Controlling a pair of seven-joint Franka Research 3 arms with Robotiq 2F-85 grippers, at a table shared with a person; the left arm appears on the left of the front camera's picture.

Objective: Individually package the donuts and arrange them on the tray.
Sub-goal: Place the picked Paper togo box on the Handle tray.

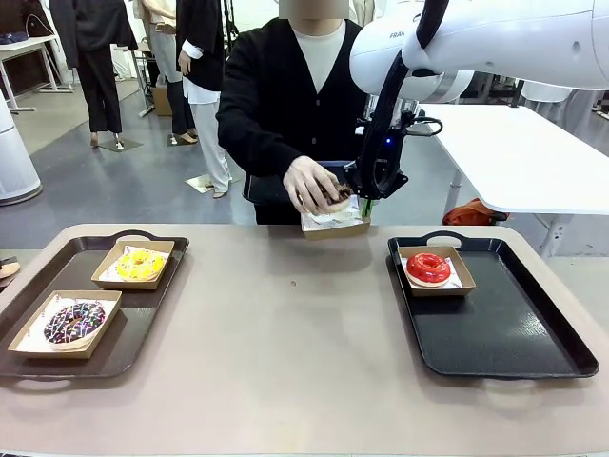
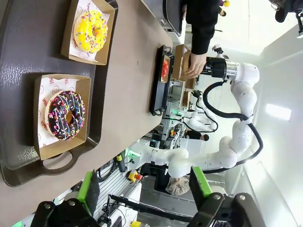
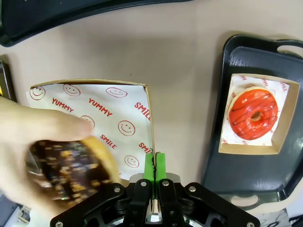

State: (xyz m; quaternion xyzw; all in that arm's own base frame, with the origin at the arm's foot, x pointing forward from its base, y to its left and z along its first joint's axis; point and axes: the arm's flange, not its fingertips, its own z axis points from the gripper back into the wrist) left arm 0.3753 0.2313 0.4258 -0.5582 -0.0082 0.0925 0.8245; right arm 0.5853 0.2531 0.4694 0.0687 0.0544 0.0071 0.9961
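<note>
Right gripper (image 3: 154, 163): pads pressed together on the right edge of a paper-lined box (image 3: 90, 94), holding it above the far side of the worktop (image 1: 285, 324).
Held box: open, its liner printed with smileys, "YUMMY" and "SMILE"; in the front view it hung at the gripper (image 1: 366, 205), in front of the person.
Person's hand (image 1: 309, 184): at the box, holding the chocolate donut (image 3: 71, 165) with sprinkles over the liner; blurred in the right wrist view.
Red donut (image 1: 428, 268): in its own box on the right tray (image 1: 514, 333), at that tray's far left corner.
Left gripper (image 2: 144, 184): spread wide, nothing between the fingers, off to the side of the left tray (image 1: 143, 314).
Yellow donut (image 1: 140, 264): in a box at the far end of the left tray.
Dark sprinkled donut (image 1: 74, 322): in a box at the near end of the same tray, apart from the yellow one.
Worktop: bare between the two trays.
</note>
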